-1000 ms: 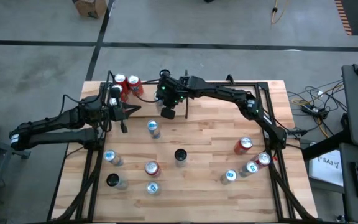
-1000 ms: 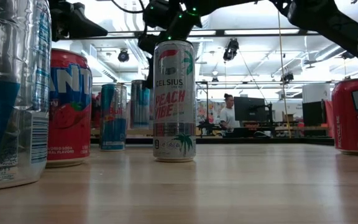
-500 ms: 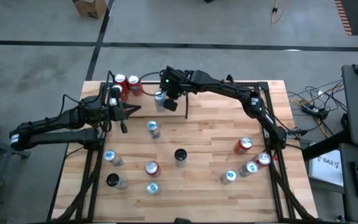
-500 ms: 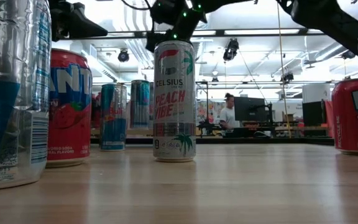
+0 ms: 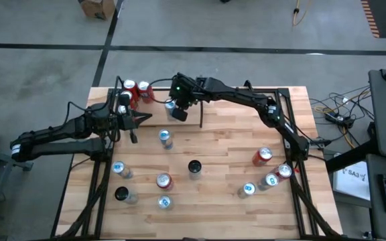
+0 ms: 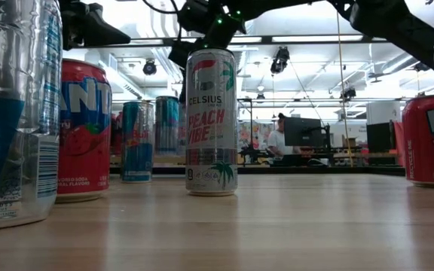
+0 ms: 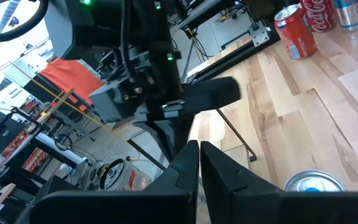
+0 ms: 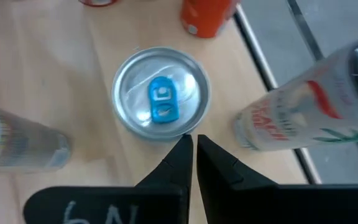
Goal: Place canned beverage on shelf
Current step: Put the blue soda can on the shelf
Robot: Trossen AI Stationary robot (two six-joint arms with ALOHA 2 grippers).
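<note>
A silver canned beverage with a blue tab (image 8: 160, 99) stands upright on its base on the wood at the far left (image 5: 170, 105), beside two red cans (image 5: 137, 89) in the black-framed shelf (image 5: 118, 86). My right gripper (image 8: 192, 144) is shut, with its tips at the can's top rim; it reaches in from the right (image 5: 179, 112). In the low view the can (image 6: 166, 128) shows behind a white can. My left gripper (image 5: 139, 119) waits shut at the table's left, above the wood (image 7: 199, 149). My right gripper's shut fingertips (image 8: 182, 149) stand at the can's top rim (image 8: 178, 132), on the side turned away from the red cans. The fingers slant down from the table's right. The can stands upright on the wood. Whether the tips touch the rim, I cannot tell.
Several more cans stand on the table: silver (image 5: 165, 138), black-topped (image 5: 194, 167), red (image 5: 163, 180) and a group at the right (image 5: 268, 175). A white can (image 8: 303, 106) stands close beside the blue-tab can. Black frame bars (image 5: 246, 89) run along the table's far and side edges.
My right gripper has drawn toward the table's far left corner, toward the red cans, staying shut and tipping a little. The blue-tab can stands nearer the red cans than a second ago, still upright on the wood.
</note>
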